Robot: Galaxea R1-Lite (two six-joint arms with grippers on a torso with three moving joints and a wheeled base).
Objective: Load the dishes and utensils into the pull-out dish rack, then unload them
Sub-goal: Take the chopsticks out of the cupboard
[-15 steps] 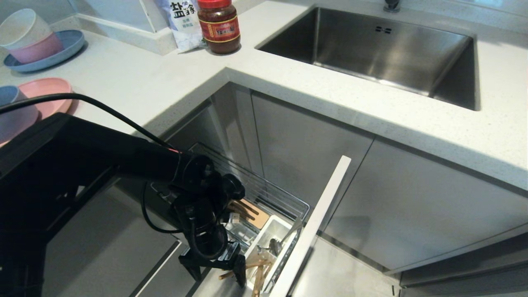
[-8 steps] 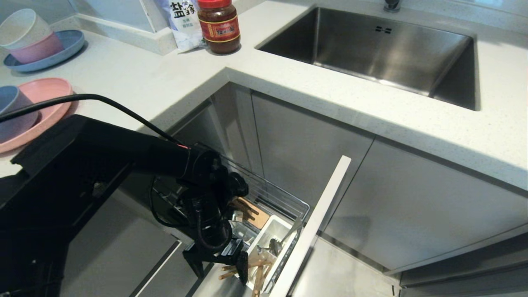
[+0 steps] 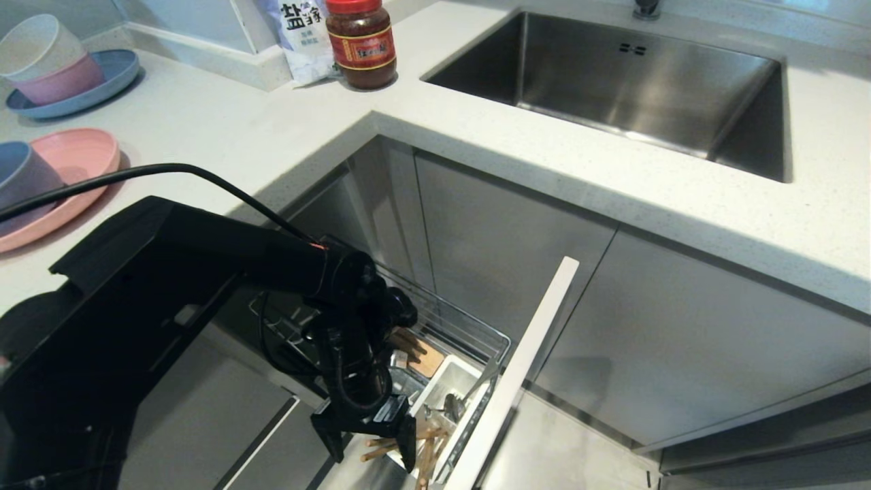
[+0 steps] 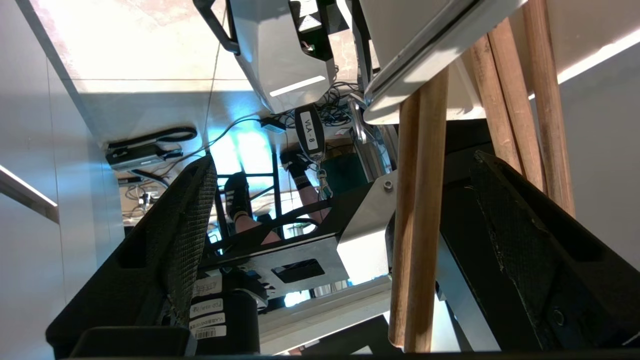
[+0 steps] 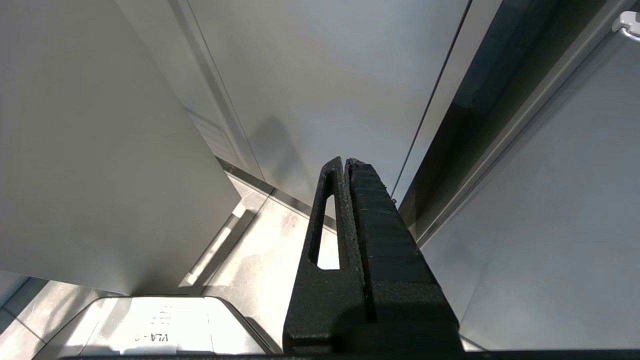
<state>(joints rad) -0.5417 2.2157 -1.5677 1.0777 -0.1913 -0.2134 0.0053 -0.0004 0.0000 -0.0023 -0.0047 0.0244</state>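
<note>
A white speckled worktop (image 3: 286,129) runs in an L, turning a corner near the middle of the scene. Set into its far right stretch is a steel sink (image 3: 612,82), its basin catching soft daylight. Below the worktop stand flat pale grey cabinet fronts (image 3: 680,340) with a dull sheen. The floor (image 3: 558,456) is pale and glossy, with bright patches of reflected light. At the far left corner a low white ledge (image 3: 204,51) borders the worktop beneath a pale wall panel (image 3: 184,17).
</note>
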